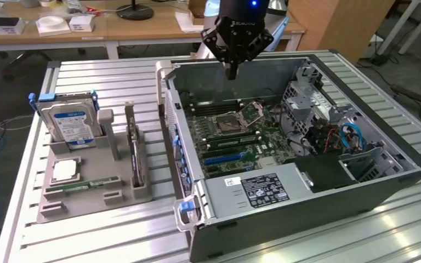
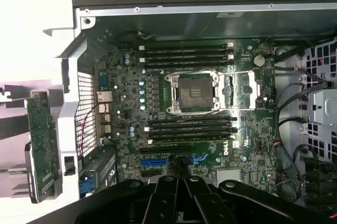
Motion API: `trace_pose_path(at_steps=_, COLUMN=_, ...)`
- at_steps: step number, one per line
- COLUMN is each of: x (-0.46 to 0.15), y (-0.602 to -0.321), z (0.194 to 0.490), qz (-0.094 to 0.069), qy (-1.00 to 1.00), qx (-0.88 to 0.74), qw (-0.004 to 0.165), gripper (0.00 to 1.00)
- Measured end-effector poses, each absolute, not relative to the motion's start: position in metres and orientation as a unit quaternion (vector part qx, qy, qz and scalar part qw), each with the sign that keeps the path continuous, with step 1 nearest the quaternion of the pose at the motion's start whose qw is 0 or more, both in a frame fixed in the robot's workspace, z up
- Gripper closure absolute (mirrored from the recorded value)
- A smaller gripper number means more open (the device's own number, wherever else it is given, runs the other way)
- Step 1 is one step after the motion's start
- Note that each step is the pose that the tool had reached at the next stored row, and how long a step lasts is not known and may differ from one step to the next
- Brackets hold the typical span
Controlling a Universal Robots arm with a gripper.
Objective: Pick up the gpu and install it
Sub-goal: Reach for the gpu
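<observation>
Hovering at upper centre of the exterior view, above the open computer case (image 1: 306, 213): gripper (image 1: 231, 72), jaws together, empty. Gpu (image 1: 134, 156) stands on edge in the grey holder (image 1: 72, 205), left of frame, not yet picked up. Install not yet begun.

— What's on the slatted metal table (image 1: 108, 76), towards the exterior view's left?
— I see a grey holder tray (image 1: 57, 205). A silver hard drive (image 1: 69, 123) with a blue label stands upright at its far end, with a square silvery chip (image 1: 66, 170) lying flat nearer and a green RAM stick (image 1: 86, 184) just beside that.
— And to the right?
— An open computer case (image 1: 306, 219) on its side. The motherboard (image 1: 218, 139) is exposed, with the processor socket (image 1: 232, 121) mid-board, blue cables (image 1: 351, 134) by the drive cage and a labelled power supply (image 1: 265, 189) at the near end.
</observation>
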State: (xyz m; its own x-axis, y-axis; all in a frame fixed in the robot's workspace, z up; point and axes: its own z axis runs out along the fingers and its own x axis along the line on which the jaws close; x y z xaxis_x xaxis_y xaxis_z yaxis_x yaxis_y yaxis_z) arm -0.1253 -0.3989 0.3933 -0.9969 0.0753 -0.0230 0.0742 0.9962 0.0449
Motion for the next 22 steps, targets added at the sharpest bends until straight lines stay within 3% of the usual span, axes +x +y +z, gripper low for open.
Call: trace_pose_path(at_steps=22, x=-0.164, y=-0.399, z=0.393, qz=0.022, qy=0.999, qx=0.037, qw=0.012, gripper=0.9)
